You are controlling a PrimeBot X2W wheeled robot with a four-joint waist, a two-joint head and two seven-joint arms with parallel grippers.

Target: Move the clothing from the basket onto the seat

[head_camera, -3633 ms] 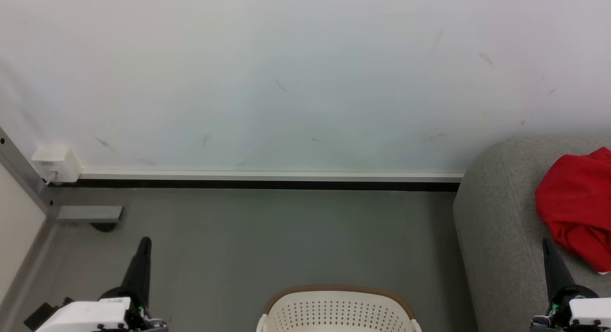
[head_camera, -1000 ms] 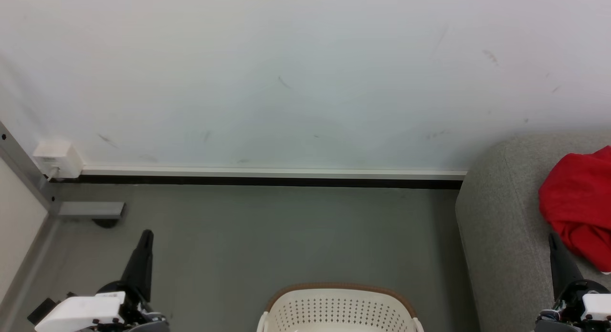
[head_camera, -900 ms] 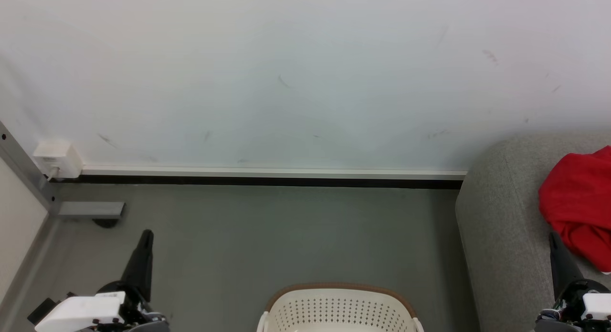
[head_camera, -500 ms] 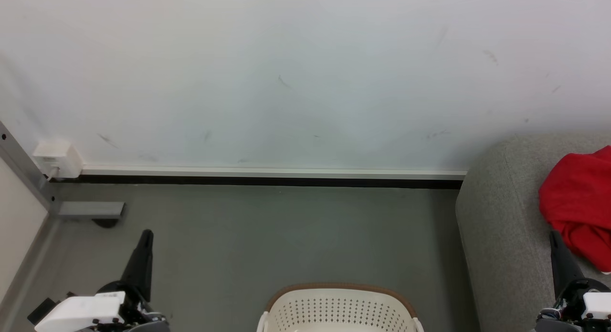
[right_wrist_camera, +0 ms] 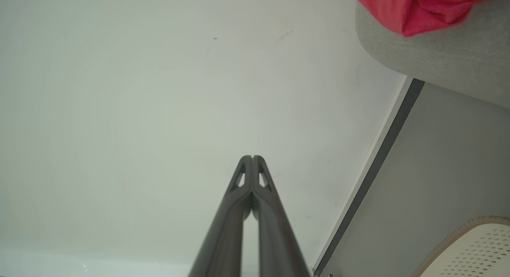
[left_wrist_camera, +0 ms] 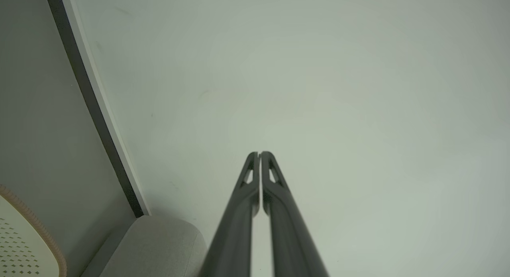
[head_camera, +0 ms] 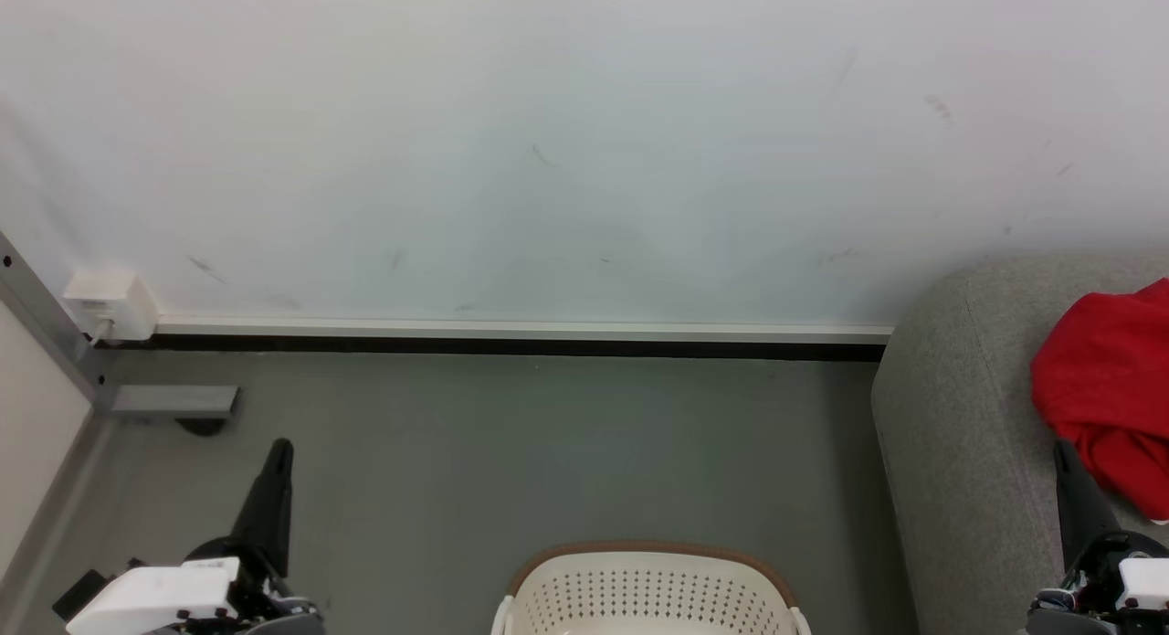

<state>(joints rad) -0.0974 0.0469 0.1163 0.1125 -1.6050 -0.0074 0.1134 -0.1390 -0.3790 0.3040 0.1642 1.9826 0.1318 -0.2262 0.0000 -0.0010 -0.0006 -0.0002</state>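
Note:
The red clothing (head_camera: 1105, 388) lies crumpled on the light grey seat (head_camera: 950, 434) at the right edge of the head view; the clothing (right_wrist_camera: 414, 6) also shows on the seat (right_wrist_camera: 438, 57) in the right wrist view. The cream basket (head_camera: 648, 589) with its brown rim stands on the floor at the bottom centre, its inside mostly out of view. My left gripper (head_camera: 280, 448) is shut and empty at the lower left, pointing at the wall (left_wrist_camera: 259, 153). My right gripper (head_camera: 1061, 448) is shut and empty just in front of the clothing, fingertips together (right_wrist_camera: 252, 157).
A white wall with a dark baseboard (head_camera: 511, 347) runs across the back. A white box (head_camera: 108, 306) sits low on the wall at the left, beside a grey metal post and bracket (head_camera: 173, 402). Grey floor lies between basket and wall.
Over the last seconds the head camera has shifted slightly; both arms stay low and shut. In the last second nothing has visibly changed.

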